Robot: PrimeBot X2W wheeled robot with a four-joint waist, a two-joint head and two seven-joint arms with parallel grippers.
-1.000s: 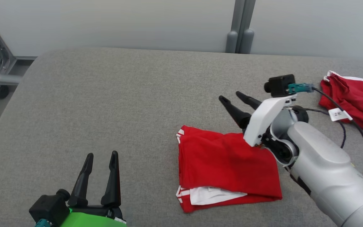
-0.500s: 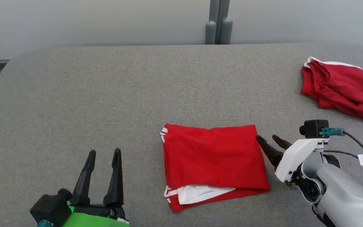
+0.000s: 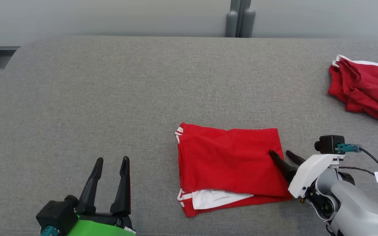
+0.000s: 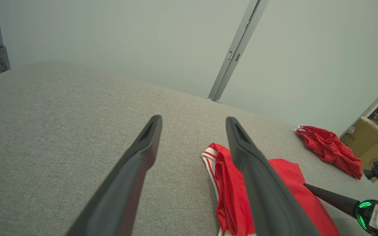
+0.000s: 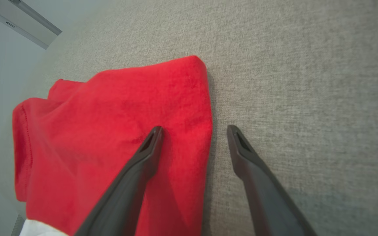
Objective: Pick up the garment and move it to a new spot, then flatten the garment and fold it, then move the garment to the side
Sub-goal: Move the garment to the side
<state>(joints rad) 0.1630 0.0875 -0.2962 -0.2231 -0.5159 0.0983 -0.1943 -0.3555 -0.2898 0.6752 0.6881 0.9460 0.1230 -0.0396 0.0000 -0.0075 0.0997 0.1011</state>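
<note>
Head view has the folded red garment point(image 3: 228, 164) lying flat on the grey table point(image 3: 110, 98), a bit right of centre, with a strip of white lining poking out along its near edge. So the fold looks done to me, and I'd say we're at the last bit: moving it to the side.

Right gripper point(image 3: 279, 152) is parked at the garment's right edge with its jaws spread wide and nothing in them. The right wrist view makes it clearer: one finger is over the red cloth, the other is over bare table just past the edge, so it's straddling that edge. I can't tell if the finger on the cloth side is actually touching or just above it.

Left gripper point(image 3: 113, 159) hangs near the lower left, well apart from the garment, also wide open and empty.

Next move, as I read it: the right gripper needs to come down and pinch that edge through all the layers, not just the top one, or the fold will probably peel open when it travels. A low, slow drag or lift seems safest.

Also, another crumpled red cloth point(image 3: 363, 88) sits at the far right, so the side spot should probably stay away from it.
</note>
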